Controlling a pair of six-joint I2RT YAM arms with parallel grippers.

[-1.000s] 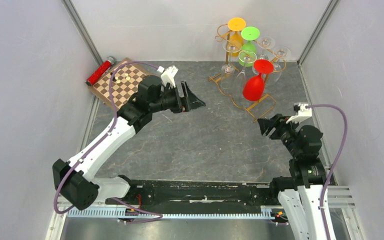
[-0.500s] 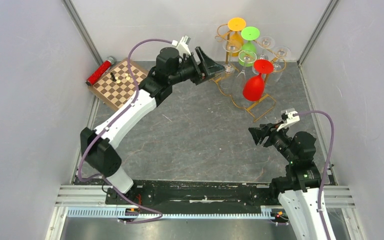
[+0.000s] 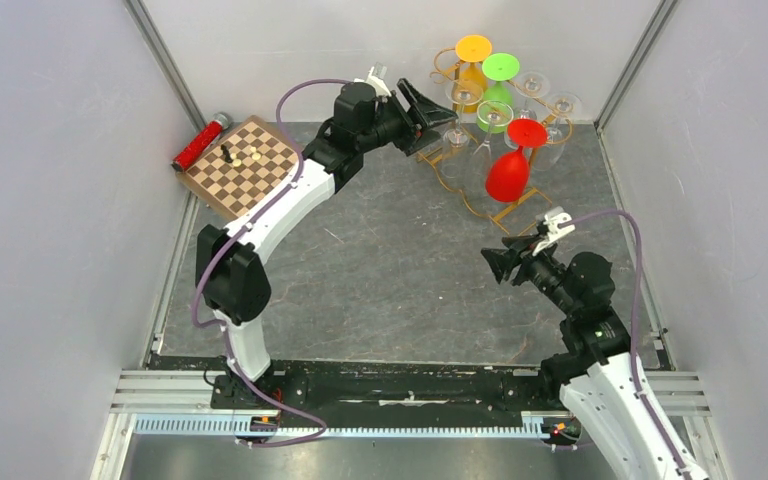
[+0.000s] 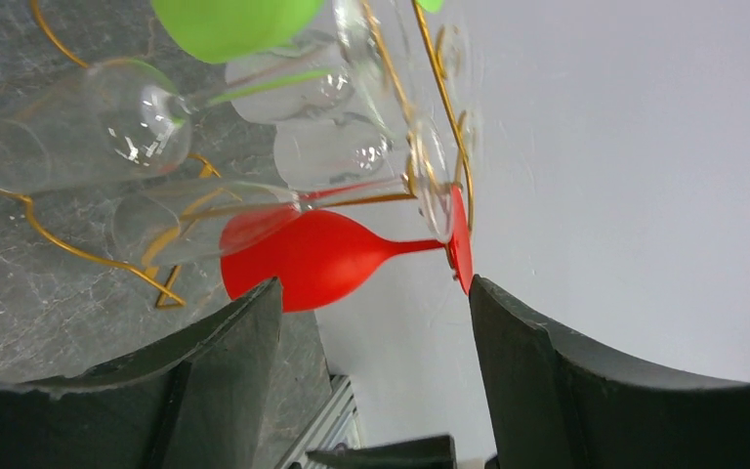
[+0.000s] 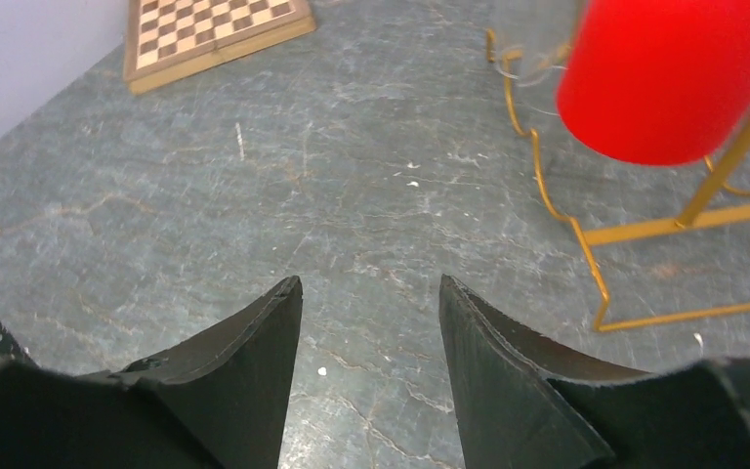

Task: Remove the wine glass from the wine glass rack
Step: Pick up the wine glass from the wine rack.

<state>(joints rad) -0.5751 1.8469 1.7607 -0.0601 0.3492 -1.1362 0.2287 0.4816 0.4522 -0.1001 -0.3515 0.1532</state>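
The gold wire wine glass rack [image 3: 463, 104] stands at the back right with several glasses hanging bowl-down: orange [image 3: 473, 50], green [image 3: 501, 67], red [image 3: 508, 172] and clear ones [image 3: 457, 140]. My left gripper [image 3: 440, 112] is open and empty, its tips right at the rack's left side beside a clear glass. In the left wrist view the left gripper [image 4: 371, 293] frames the red glass [image 4: 312, 256], with a clear glass partly in front of it. My right gripper [image 3: 495, 262] is open and empty, well above the table, in front of the rack's base [image 5: 645, 230]; the right gripper [image 5: 369, 288] points at bare floor.
A chessboard [image 3: 242, 165] with a few pieces lies at the back left, and a red cylinder [image 3: 200, 142] lies behind it. Grey walls close in on the left, back and right. The red glass [image 5: 674, 78] hangs close ahead and to the right of the right gripper.
My left arm has swung right and back, from mid-table to the rack's left side. My right gripper has moved left and a little nearer. The glasses have not moved.
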